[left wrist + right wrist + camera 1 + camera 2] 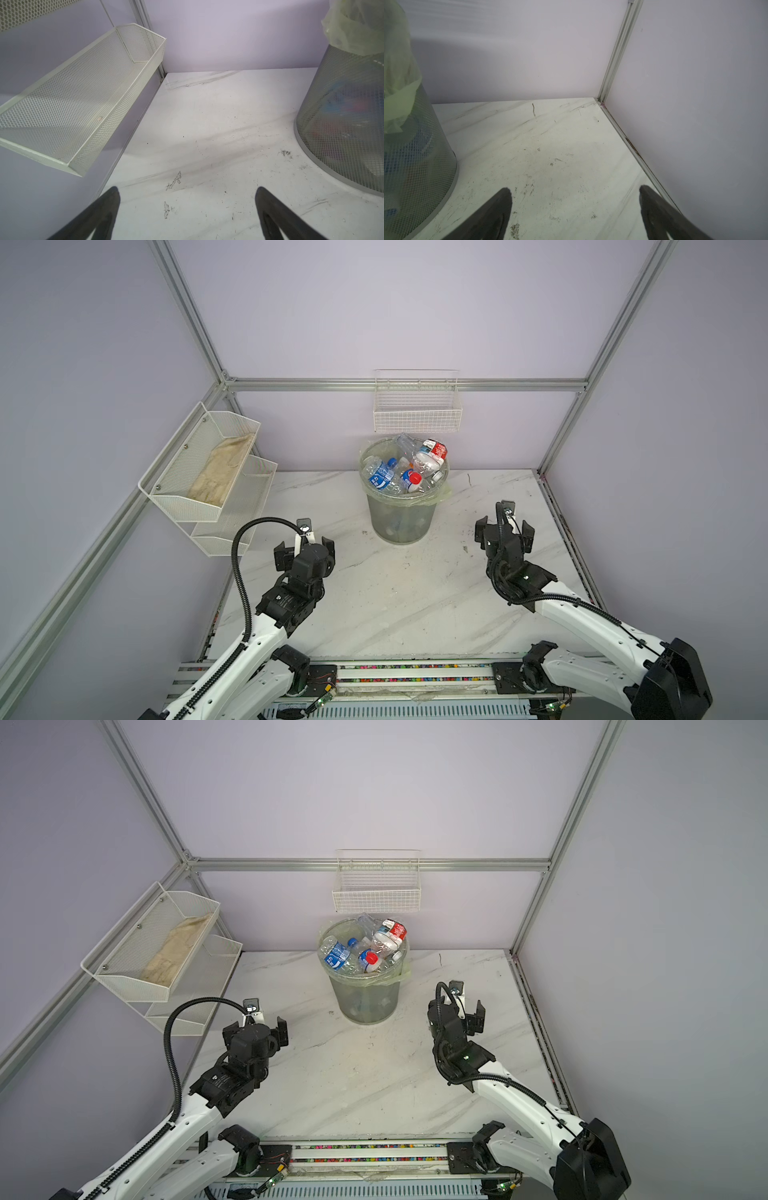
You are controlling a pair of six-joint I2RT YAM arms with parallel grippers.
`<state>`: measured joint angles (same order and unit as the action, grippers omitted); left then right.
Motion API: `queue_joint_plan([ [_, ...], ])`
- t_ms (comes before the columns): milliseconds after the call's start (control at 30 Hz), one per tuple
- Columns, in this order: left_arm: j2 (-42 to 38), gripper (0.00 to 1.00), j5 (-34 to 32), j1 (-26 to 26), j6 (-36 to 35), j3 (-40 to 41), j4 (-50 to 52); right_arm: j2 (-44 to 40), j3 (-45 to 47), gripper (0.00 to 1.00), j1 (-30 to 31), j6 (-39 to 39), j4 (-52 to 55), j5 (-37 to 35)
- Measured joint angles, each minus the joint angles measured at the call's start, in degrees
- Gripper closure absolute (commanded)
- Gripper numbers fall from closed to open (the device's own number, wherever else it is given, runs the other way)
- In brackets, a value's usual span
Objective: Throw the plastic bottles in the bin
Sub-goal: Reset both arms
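Left wrist view: the left gripper [187, 190] is seen spread wide, nothing between its fingers, only the scuffed marble table [207, 128] beneath; the right gripper [574, 188] is likewise spread and empty. The two are held well apart over the table's middle; between and beyond them the bin [401, 514] is stood near the far edge, heaped to its rim with the plastic bottles [405, 466]; a mesh shelf [208, 472] is mounted on the left wall, a wire basket [417, 410] on the far wall just above the bin.

Inside the bin [324, 145], the lower bottles [340, 99] show only as blurred colours through its mesh. Both wrist views cut the bin off.
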<state>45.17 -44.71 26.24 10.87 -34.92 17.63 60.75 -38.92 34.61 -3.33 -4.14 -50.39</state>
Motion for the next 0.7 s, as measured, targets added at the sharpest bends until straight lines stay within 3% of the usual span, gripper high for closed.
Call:
queue_joint_plan([
  [700,1.2,0.0,-2.6,0.0,0.8,5.9,-3.0,-2.3,6.7,0.03,0.0,-3.3,-3.6,0.0],
])
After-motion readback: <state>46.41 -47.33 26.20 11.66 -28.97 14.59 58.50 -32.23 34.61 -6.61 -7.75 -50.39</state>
